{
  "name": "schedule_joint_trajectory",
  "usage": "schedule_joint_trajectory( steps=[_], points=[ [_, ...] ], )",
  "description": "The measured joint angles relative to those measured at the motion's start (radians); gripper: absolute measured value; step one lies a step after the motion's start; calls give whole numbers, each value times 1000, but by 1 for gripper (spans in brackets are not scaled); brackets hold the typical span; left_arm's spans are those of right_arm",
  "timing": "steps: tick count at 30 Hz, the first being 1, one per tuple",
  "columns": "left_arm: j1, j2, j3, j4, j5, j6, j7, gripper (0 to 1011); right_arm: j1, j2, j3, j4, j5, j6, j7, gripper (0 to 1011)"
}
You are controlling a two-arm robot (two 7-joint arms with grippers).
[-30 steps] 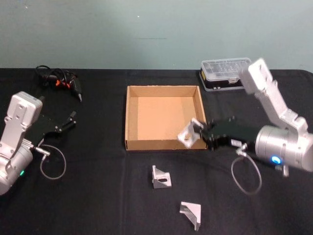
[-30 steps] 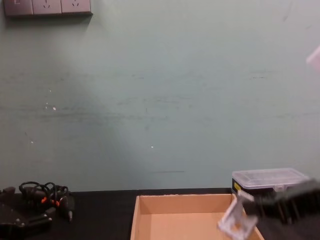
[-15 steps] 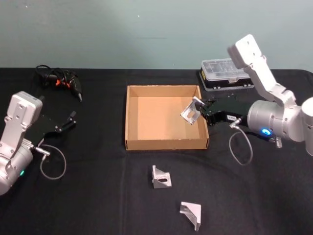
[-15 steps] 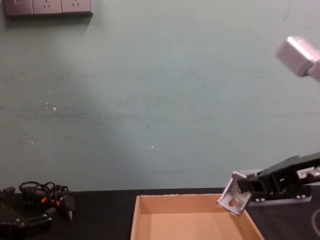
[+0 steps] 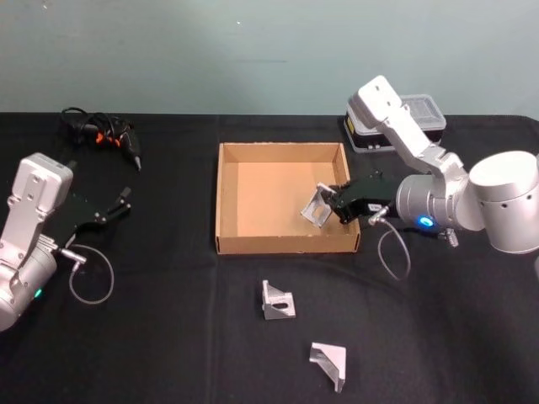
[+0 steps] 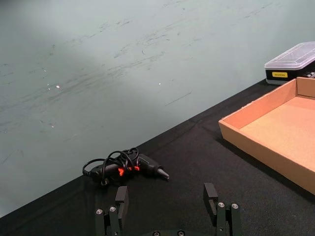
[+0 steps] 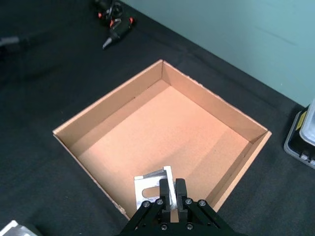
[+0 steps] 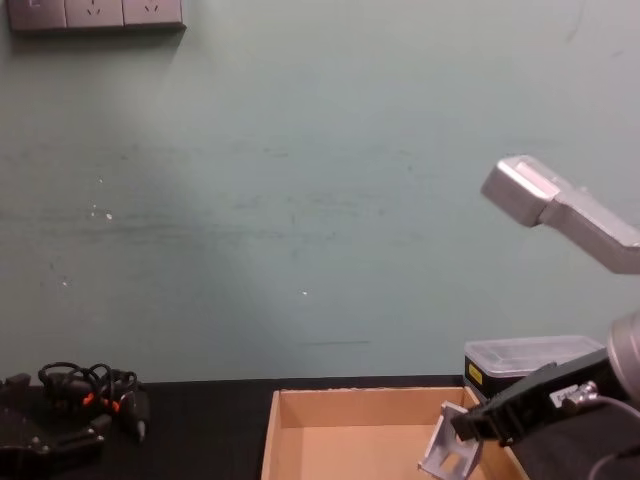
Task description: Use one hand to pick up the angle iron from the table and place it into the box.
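My right gripper (image 5: pixel 331 202) is shut on a silver angle iron (image 5: pixel 317 204) and holds it over the right side of the tan box (image 5: pixel 226 202), just above its floor. From the right wrist, the angle iron (image 7: pixel 152 188) hangs from the gripper (image 7: pixel 172 191) over the box's (image 7: pixel 211 105) near corner. The chest view has the angle iron (image 8: pixel 446 452) inside the box (image 8: pixel 290 420). Two more angle irons (image 5: pixel 275 301) (image 5: pixel 329 362) lie on the black table (image 5: pixel 168 337) in front of the box. My left gripper (image 6: pixel 167 204) is open and parked at the table's left.
A clear-lidded plastic case (image 5: pixel 421 114) stands behind my right arm at the back right. A black tool with tangled cable (image 5: pixel 105 135) lies at the back left. A loose cable loop (image 5: pixel 88 282) hangs by my left arm.
My right gripper has carried the angle iron from the box's front right corner up, then leftward and down, so it now hangs inside the box's right side. The left arm stayed still.
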Motion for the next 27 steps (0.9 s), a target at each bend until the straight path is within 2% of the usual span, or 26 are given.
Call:
schedule_joint_trajectory(
  steps=[10,22,27],
  points=[
    [0,0,0,0,0,0,0,1000,33,-39,-19,84,-41,6,18,80],
    [0,0,0,0,0,0,0,1000,34,-57,-7,100,-65,7,31,80],
    [0,0,0,0,0,0,0,1000,24,-58,4,97,-75,7,32,189]
  ],
)
